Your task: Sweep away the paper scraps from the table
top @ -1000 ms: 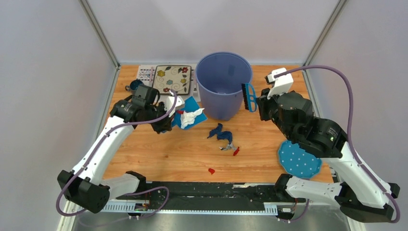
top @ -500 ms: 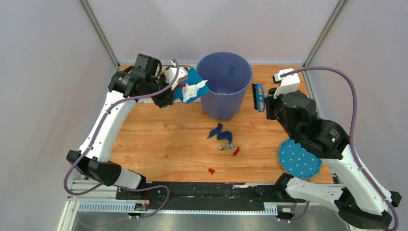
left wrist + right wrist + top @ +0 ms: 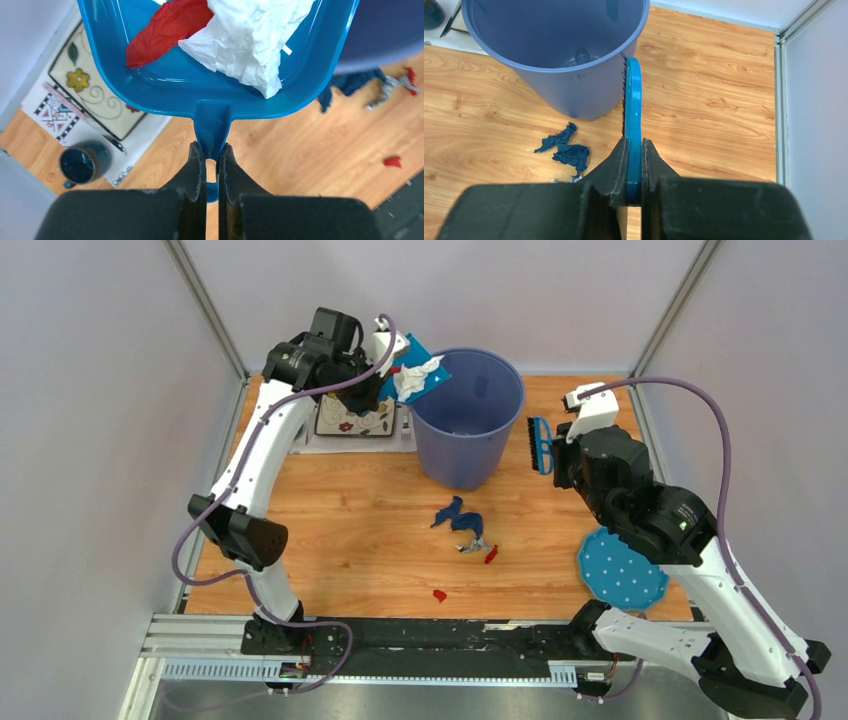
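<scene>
Two paper scraps [image 3: 250, 35] in dustpan [image 3: 175, 87], four on table [image 3: 340, 540].

A bright blue dustpan [image 3: 165, 85] carries red and white paper scraps [image 3: 250, 40], dark blue and red ones dot the orange-brown wood-grain counter [image 3: 340, 540], the bucket [image 3: 460, 450] is lavender-blue, the brush [image 3: 632, 100] blue with black bristles, the cloth [image 3: 620, 572] blue with white dots.

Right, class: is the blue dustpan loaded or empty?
Loaded: a red scrap and a white scrap lie in the dustpan.
</scene>
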`<state>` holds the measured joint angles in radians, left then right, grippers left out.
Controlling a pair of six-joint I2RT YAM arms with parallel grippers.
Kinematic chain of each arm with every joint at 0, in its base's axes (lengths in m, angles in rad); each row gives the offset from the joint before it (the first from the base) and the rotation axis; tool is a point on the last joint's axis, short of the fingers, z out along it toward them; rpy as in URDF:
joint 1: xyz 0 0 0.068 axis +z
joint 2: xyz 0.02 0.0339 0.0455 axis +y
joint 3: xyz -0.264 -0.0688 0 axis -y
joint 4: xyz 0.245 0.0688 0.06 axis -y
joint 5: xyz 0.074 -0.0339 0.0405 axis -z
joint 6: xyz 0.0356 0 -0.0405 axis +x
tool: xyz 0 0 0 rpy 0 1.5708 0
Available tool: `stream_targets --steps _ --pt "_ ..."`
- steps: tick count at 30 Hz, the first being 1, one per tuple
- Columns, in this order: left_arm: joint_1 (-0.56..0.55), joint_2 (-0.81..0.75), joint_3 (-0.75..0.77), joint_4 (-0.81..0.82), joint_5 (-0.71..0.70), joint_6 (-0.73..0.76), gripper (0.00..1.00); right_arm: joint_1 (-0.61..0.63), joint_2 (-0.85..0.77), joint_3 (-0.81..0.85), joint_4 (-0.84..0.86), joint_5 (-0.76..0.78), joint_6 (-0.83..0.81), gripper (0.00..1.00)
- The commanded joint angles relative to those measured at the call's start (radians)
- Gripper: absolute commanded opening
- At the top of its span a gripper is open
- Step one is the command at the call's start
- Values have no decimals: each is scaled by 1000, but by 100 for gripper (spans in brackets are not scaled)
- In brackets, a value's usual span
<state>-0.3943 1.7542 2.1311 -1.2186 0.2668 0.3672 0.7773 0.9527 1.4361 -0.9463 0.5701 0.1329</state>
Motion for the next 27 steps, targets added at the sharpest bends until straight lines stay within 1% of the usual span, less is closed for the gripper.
stream_targets --steps 1,2,4,5,6,7,8,10,11,12,13,14,15,16,17,18,19,20,22,23,26,27 --pt "-55 50 79 100 -158 -7 0 -23 -17 6 11 -15 -16 0" --pt "-70 51 76 150 -238 10 0 -29 -20 7 7 -19 -16 0" --pt "-130 53 63 201 -337 84 0 -33 -23 7 4 -21 -16 0" --pt "-152 56 58 250 -436 111 0 -38 -25 9 3 -21 -15 0" --pt "-191 56 41 276 -481 175 0 -39 -25 9 1 -22 -12 0" --pt "-211 53 29 303 -524 208 0 -41 -26 9 1 -24 -10 0" --pt "-231 51 14 365 -613 243 0 -42 -28 9 0 -26 -10 0" --pt "-290 28 -75 454 -719 387 0 -44 -29 10 -3 -30 -9 0" --pt "-308 -2 -126 596 -845 453 0 -46 -29 10 -3 -29 -7 0" --pt "-343 -24 -260 690 -907 611 0 -46 -29 10 -5 -32 -7 0" --pt "-357 -47 -337 797 -958 701 0 -46 -29 10 -5 -33 -9 0" --pt "-371 -92 -414 1031 -1032 795 0 -46 -31 10 -5 -35 -7 0" --pt "-394 -108 -542 1144 -1055 975 0 -47 -31 12 -3 -38 -7 0" --pt "-402 -119 -586 1244 -1070 1053 0 -49 -31 14 -5 -39 -7 0" --pt "-409 -125 -614 1372 -1096 1116 0 -49 -32 14 -5 -39 -7 0" --pt "-417 -122 -640 1419 -1109 1213 0 -49 -32 18 -5 -42 -10 0" --pt "-422 -121 -649 1468 -1120 1260 0 -49 -32 20 -5 -44 -9 0" --pt "-423 -124 -686 1590 -1120 1361 0 -49 -31 21 -3 -49 -9 0" --pt "-434 -124 -732 1750 -1101 1485 0 -49 -28 24 0 -58 -9 0" --pt "-436 -119 -749 1900 -1095 1598 0 -49 -28 24 1 -59 -9 0" --pt "-442 -111 -780 2057 -1071 1697 0 -49 -25 24 3 -67 -7 0" --pt "-442 -114 -777 2059 -1069 1691 0 -49 -26 24 4 -73 -6 0"
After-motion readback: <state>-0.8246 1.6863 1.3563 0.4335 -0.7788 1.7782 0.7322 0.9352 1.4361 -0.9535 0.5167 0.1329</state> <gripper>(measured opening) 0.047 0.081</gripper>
